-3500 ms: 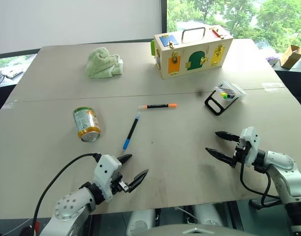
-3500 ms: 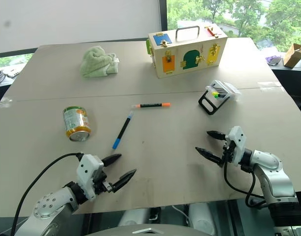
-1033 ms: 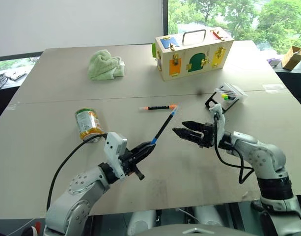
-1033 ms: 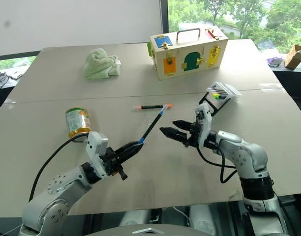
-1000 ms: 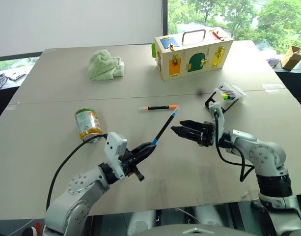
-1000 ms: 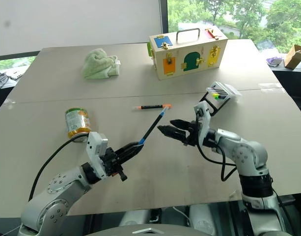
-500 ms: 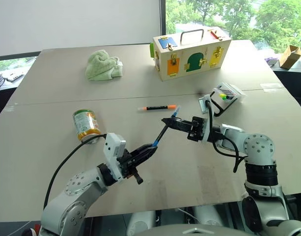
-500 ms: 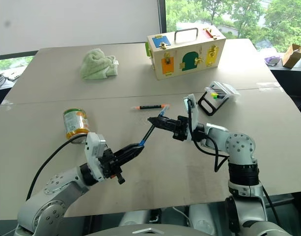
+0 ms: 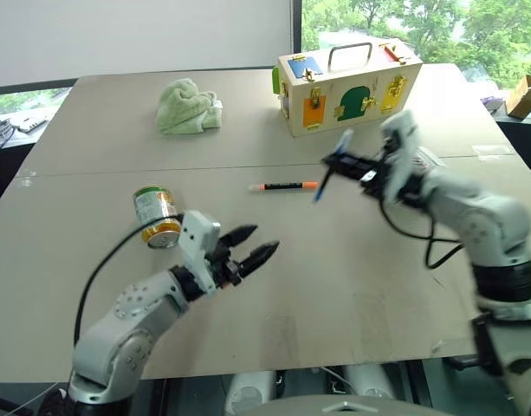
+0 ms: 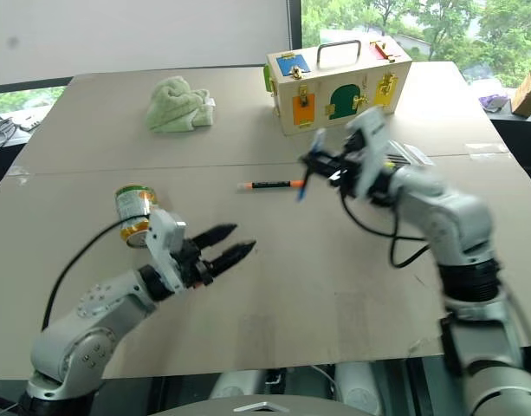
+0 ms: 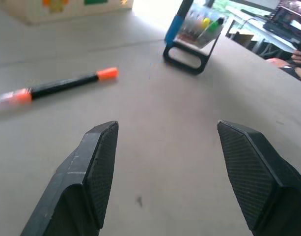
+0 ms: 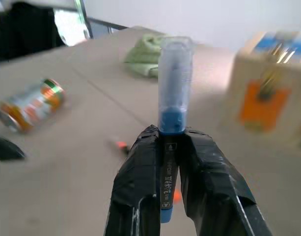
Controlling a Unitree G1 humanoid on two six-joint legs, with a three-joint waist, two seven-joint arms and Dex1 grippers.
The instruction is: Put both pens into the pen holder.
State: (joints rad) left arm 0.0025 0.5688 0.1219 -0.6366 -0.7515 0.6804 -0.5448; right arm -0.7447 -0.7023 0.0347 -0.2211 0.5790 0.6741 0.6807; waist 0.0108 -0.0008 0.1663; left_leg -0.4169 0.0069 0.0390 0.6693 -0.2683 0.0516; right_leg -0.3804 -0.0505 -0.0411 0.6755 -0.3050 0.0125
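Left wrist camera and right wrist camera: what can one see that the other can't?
The left wrist view alone has the pen holder with its coloured markers. The right wrist view alone has the right gripper shut on the blue pen, plus the can and the green cloth. Both show the table, the wooden box and the orange-ended pen.

Both arms are silver-grey metal with rounded joint housings and white blocks at the wrists. A black cable loops along each forearm. The left gripper (image 9: 245, 249) has two black, tapered fingers (image 11: 94, 167) with finely cross-hatched inner pads. The right gripper (image 12: 165, 147) has matching black fingers.
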